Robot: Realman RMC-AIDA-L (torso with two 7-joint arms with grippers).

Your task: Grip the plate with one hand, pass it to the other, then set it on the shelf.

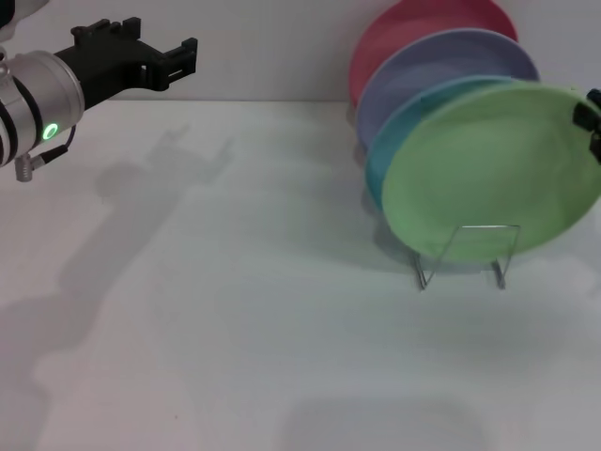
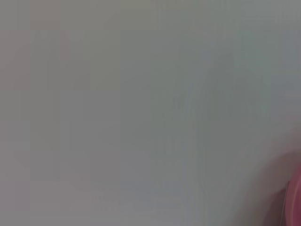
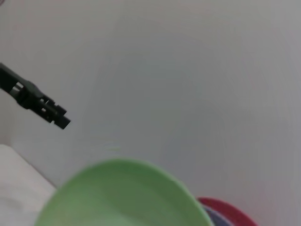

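Head view: the light green plate is tilted at the front of the wire rack on the white table, in front of the turquoise plate, with the lavender plate and a red plate behind those. My right claw shows only as a black sliver at the frame's right edge, touching or just beside the green plate's upper rim; I cannot tell whether it is clenched on the rim or already released. The right wrist view has the green plate close below the camera, which fits the claw being at the rim. My left claw is held up at far left, well apart from the rack, holding nothing; its fingers are open. The left wrist view shows mostly blank wall with a bit of red at the edge. Judgement: grip and handover appear done, since the plate is on the right arm's side and at the rack. Remaining: confirm the plate is seated between the loops, let go, and withdraw the right arm without dragging the rim.
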